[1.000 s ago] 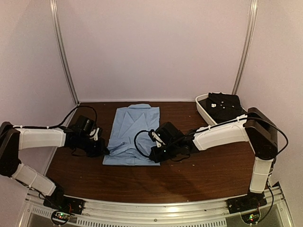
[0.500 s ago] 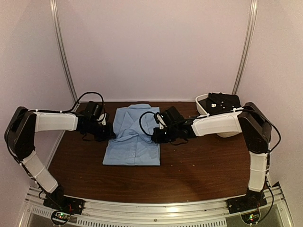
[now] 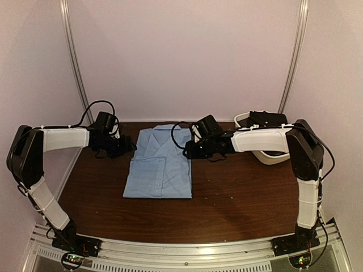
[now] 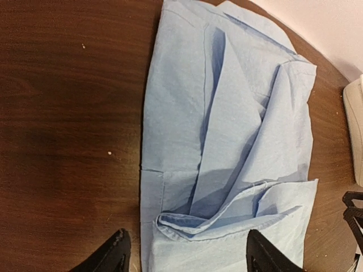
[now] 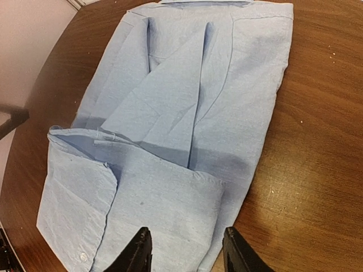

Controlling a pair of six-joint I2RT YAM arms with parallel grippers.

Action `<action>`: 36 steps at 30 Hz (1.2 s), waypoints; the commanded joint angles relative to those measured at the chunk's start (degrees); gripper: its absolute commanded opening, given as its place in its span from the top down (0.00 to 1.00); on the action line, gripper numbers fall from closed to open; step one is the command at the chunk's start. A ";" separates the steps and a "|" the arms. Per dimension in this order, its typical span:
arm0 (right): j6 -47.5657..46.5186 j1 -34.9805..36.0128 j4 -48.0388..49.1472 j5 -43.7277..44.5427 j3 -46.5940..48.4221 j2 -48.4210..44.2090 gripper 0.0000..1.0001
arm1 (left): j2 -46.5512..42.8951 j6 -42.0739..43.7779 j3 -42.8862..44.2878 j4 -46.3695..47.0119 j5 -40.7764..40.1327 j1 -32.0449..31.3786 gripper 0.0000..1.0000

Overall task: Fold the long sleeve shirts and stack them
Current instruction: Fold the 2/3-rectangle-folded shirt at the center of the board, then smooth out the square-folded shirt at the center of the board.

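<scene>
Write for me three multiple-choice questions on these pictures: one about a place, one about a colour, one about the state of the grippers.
1. Where on the table does the white tub stand?
A. near left corner
B. far right corner
C. centre

2. What colour is the shirt lying on the table?
A. light blue
B. red
C. green

3. How are the left gripper and the right gripper?
A. both shut on the shirt
B. one shut on the tub
C. both open, holding nothing

Answers:
1 B: the top view shows the tub on the right by the back wall.
2 A: every view shows light blue cloth.
3 C: each wrist view shows its fingers spread apart, pinching nothing.
</scene>
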 commanded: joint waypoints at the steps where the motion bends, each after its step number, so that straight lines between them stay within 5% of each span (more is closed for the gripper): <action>1: -1.57 1.72 -2.25 2.93 -0.52 -4.43 0.56 | -5.83 1.57 -1.39 -0.05 -0.67 0.33 0.34; 7: -1.43 5.35 -0.34 0.17 -1.33 -3.26 0.59 | -8.54 0.31 -7.09 0.74 1.06 -3.14 0.77; 11: -0.86 5.76 0.73 -2.56 0.48 0.61 0.67 | -5.69 -1.19 -8.77 2.54 2.05 -5.10 0.93; 27: -1.94 0.06 1.62 -6.19 2.90 10.09 0.73 | 20.32 2.69 13.16 0.28 -4.00 -4.06 0.97; 36: -2.17 -2.00 1.79 -8.27 1.73 12.12 0.72 | 24.97 0.58 13.58 1.85 -1.46 -4.19 0.98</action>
